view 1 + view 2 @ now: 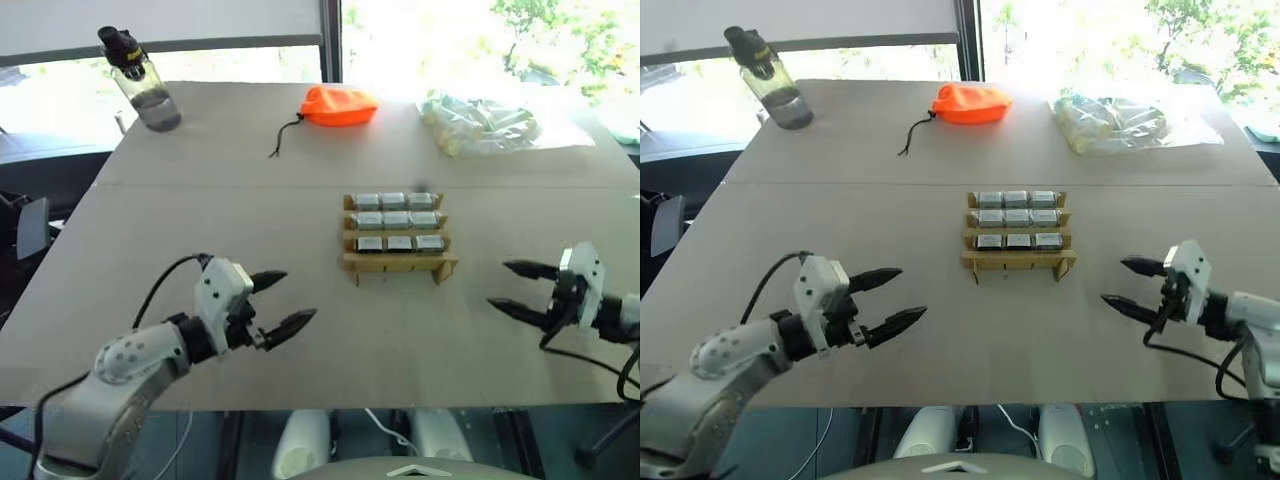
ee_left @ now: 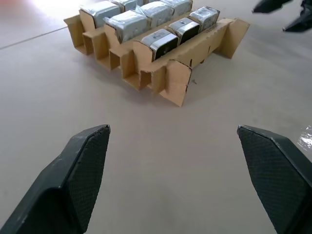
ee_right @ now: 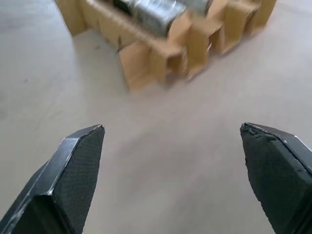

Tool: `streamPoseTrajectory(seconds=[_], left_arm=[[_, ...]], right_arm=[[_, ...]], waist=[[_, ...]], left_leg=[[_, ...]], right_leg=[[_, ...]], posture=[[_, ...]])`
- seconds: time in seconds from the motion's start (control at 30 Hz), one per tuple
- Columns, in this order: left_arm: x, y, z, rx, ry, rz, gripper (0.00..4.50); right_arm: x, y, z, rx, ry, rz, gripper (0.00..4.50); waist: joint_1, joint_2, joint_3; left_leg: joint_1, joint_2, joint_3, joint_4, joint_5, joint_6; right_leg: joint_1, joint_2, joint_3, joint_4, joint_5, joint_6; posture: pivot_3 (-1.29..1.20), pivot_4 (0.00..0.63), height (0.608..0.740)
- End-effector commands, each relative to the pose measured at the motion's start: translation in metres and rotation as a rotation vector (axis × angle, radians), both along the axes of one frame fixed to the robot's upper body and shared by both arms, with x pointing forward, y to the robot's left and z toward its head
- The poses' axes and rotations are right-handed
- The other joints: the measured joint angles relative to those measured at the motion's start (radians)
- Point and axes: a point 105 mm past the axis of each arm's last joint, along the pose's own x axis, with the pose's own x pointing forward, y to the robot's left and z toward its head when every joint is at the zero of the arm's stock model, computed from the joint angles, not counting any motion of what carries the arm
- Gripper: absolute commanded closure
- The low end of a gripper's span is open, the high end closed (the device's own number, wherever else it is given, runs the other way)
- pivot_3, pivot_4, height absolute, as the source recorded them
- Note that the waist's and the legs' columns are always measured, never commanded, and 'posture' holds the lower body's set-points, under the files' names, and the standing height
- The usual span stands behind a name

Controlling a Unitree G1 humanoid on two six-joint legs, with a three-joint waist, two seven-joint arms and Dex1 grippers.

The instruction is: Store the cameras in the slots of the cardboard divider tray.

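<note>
Sunlit windows are glaring behind a grey table (image 1: 250, 330), where the cardboard divider tray (image 1: 398, 262) is sitting near the middle, the cameras (image 1: 397, 220) filling three rows of three slots. Flanking it well apart, the left gripper (image 1: 283, 302) and right gripper (image 1: 518, 290) are hovering released, holding nothing. Along the far edge are lying a water bottle (image 1: 140, 80), an orange pouch (image 1: 338, 105) and a clear bag (image 1: 480, 123).

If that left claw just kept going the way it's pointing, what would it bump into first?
Probably the tan cardboard divider tray filled with silver-grey cameras. The left gripper, fingers open, aims across bare table toward its near corner, though depth is uncertain.
</note>
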Motion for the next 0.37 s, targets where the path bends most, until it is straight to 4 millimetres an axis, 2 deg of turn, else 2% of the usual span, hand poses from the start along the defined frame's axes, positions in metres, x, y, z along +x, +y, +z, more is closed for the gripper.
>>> streamPoseTrajectory(seconds=[0.03, 0.17, 0.37], left_arm=[[0.002, 0.004, -0.008, 0.006, -0.090, 0.051, 0.16], [0.002, 0.010, -0.028, 0.013, -0.106, 0.042, 0.16], [0.010, 0.017, -0.029, -0.022, -0.112, 0.071, 0.16]], right_arm=[[0.000, -0.005, 0.004, 0.010, -0.076, -0.058, 0.07], [0.000, -0.002, -0.009, 0.023, -0.094, -0.086, 0.07], [-0.003, -0.011, -0.017, 0.015, -0.134, -0.126, 0.07]], waist=[[0.000, 0.000, 0.000], [0.000, -0.001, -0.001], [0.001, -0.001, -0.001]], left_leg=[[0.001, 0.000, 0.000, 0.000, 0.000, 0.000], [0.003, 0.001, 0.003, -0.001, 0.000, 0.001], [0.002, 0.001, 0.003, -0.002, -0.001, 0.003]], right_leg=[[0.001, 0.000, 0.000, 0.000, 0.000, 0.000], [0.000, 0.002, 0.002, 0.001, -0.002, -0.004], [0.000, 0.001, 0.001, 0.000, -0.002, -0.004]], posture=[[0.00, 0.150, 0.740], [0.00, 0.150, 0.740], [0.00, 0.150, 0.740]])
